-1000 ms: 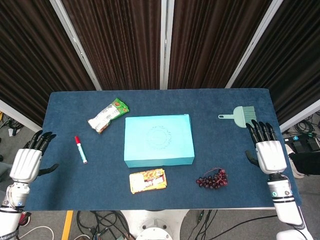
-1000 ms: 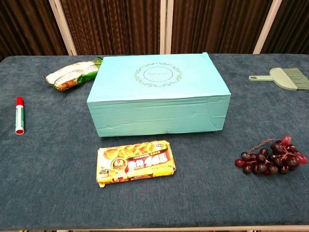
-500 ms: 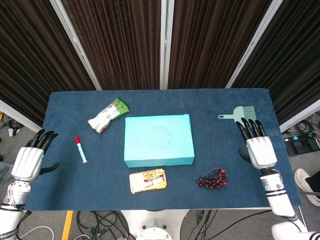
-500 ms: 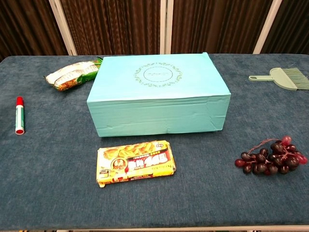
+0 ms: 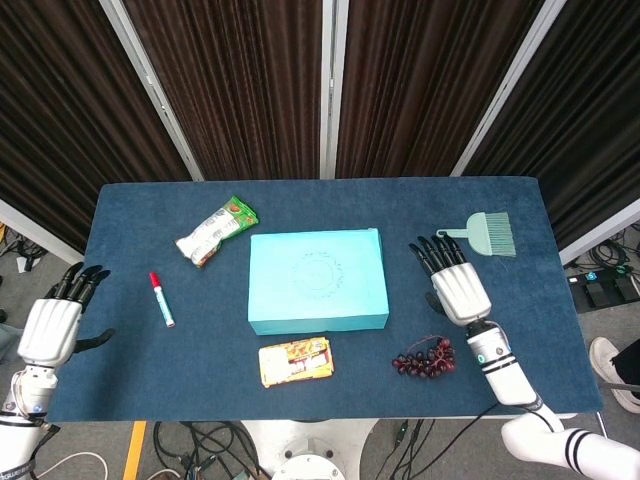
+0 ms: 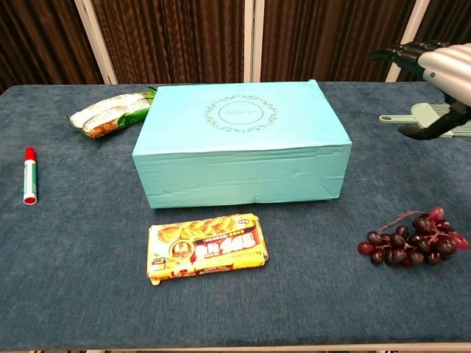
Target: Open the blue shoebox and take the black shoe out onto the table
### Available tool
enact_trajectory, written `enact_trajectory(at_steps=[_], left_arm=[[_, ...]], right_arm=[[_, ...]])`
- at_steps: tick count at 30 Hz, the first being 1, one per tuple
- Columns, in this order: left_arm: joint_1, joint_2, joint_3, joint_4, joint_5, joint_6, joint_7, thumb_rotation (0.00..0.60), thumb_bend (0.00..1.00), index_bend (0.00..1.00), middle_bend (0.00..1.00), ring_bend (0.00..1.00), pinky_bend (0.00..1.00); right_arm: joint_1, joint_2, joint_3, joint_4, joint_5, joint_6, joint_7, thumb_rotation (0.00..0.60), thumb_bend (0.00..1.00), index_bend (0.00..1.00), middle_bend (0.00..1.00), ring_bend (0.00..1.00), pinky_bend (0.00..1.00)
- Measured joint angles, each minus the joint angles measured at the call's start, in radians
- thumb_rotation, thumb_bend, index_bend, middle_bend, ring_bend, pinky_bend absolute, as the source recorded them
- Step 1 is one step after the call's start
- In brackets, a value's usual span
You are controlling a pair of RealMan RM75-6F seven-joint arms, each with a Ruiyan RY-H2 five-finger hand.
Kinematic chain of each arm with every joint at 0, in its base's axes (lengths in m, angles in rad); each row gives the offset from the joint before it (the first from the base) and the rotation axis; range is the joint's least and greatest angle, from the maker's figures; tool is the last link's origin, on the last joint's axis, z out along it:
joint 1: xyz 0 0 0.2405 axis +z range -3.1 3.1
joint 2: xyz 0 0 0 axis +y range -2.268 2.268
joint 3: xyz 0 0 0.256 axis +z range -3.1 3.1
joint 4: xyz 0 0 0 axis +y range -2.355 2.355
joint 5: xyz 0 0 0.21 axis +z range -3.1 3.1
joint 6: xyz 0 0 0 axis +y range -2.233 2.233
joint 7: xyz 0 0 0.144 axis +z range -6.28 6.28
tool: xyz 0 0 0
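My right hand (image 5: 458, 285) has swung in from the table's right edge over the last sec and now hovers just right of the blue shoebox (image 5: 318, 279), not touching it, so the approach to the lid is underway but nothing's been opened yet. Fingers spread, palm down, holding nothing; the chest view shows it up high above the cloth w/ thumb dropped below the palm. From that hand, the box sits immediately to its left, the green brush (image 5: 482, 233) is just beyond the fingertips, and the grapes (image 5: 425, 358) lie near the wrist, toward me. Lid is fully seated, so the black shoe can't be seen; I judge it's inside. My left hand (image 5: 52, 325) hasn't really moved: parked at the table's left edge, fingers apart, empty, w/ the red-capped marker (image 5: 161, 298) to its right and the box well beyond that. Chest cam doesn't show it. Next I'd want the right-hand fingertips on the lid's near-side edge; the snack pack (image 5: 295, 361) in front of the box shouldn't get in the way.
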Motion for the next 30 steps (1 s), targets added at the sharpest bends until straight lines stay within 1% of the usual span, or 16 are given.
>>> enact_trajectory(at_steps=[4, 7, 11, 16, 23, 27, 30], left_arm=[[0.001, -0.004, 0.001, 0.014, -0.003, -0.002, -0.012, 0.600, 0.11, 0.15, 0.13, 0.06, 0.32], [0.003, -0.008, 0.000, 0.023, -0.004, -0.001, -0.016, 0.600, 0.11, 0.15, 0.13, 0.06, 0.32], [0.003, -0.009, -0.001, 0.030, -0.005, 0.000, -0.021, 0.600, 0.11, 0.15, 0.13, 0.06, 0.32], [0.006, -0.008, 0.000, 0.039, -0.007, 0.001, -0.027, 0.600, 0.11, 0.15, 0.13, 0.06, 0.32], [0.009, -0.009, 0.001, 0.047, -0.009, 0.002, -0.034, 0.600, 0.11, 0.15, 0.13, 0.06, 0.32], [0.009, -0.009, 0.002, 0.048, -0.007, 0.001, -0.035, 0.600, 0.11, 0.15, 0.13, 0.06, 0.32], [0.008, -0.009, 0.003, 0.046, -0.005, -0.001, -0.034, 0.600, 0.11, 0.15, 0.13, 0.06, 0.32]], right_arm=[[0.028, -0.068, 0.012, 0.075, 0.002, 0.004, -0.035, 0.600, 0.14, 0.00, 0.03, 0.00, 0.00], [0.050, -0.108, 0.018, 0.110, 0.006, -0.003, -0.044, 0.600, 0.11, 0.00, 0.02, 0.00, 0.00], [0.071, -0.157, 0.018, 0.150, -0.011, 0.004, -0.025, 0.600, 0.07, 0.00, 0.02, 0.00, 0.00], [0.096, -0.210, 0.006, 0.204, -0.036, 0.008, 0.004, 0.600, 0.06, 0.00, 0.02, 0.00, 0.00], [0.118, -0.239, -0.006, 0.225, -0.047, -0.002, 0.031, 0.600, 0.04, 0.00, 0.02, 0.00, 0.00], [0.126, -0.239, -0.012, 0.215, -0.053, -0.009, 0.048, 0.600, 0.02, 0.00, 0.03, 0.00, 0.00], [0.128, -0.232, -0.026, 0.196, -0.064, -0.012, 0.064, 0.600, 0.01, 0.00, 0.03, 0.00, 0.00]])
